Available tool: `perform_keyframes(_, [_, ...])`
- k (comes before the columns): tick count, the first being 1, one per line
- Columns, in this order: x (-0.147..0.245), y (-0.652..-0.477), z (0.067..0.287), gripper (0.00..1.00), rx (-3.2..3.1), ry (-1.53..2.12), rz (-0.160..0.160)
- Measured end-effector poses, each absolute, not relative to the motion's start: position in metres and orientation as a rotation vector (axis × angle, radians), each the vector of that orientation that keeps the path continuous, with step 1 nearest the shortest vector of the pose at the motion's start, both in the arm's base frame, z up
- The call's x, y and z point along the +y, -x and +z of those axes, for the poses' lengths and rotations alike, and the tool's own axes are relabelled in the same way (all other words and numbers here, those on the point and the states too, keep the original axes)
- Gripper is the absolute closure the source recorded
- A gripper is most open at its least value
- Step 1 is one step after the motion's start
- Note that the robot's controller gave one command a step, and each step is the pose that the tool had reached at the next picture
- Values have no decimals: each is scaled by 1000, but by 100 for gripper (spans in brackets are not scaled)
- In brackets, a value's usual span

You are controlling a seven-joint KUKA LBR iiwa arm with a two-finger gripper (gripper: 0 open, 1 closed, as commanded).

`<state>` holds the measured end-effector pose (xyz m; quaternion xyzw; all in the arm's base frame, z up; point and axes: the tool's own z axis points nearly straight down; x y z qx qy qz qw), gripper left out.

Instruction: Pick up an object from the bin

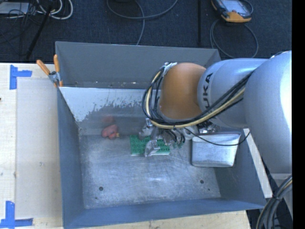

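- Grey metal bin (71, 175) with sloping walls; left half of floor mostly bare, so little to crowd an approach from that side.
- Small pink lumpy thing (110, 131) toward back left of floor, just at the foot of the back wall. Well apart from the hand, judged no obstacle.
- Flat green plate (138, 146), studded or board-like, lying flat mid-floor. Likely the thing to be picked, being nearest the hand. Thin and flush to the floor, so judged awkward to get under; an edge grip probably needed.
- Hand (153, 146) set low over the plate's right end, seemingly touching or just above it. Open or closed: cannot tell, wrist parts and cables in front.
- Orange wrist cover (181, 90) and looped cables (151, 104) directly above, hiding the contact point.
- Grey metal box (214, 150) just right of the hand, near the right wall. Close to the wrist; possible snag on any sideways move.
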<state>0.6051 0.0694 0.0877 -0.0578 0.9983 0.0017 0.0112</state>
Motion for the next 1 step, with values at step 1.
perform_keyframes(1, [77, -596, 227, 100, 3122, 254, 1])
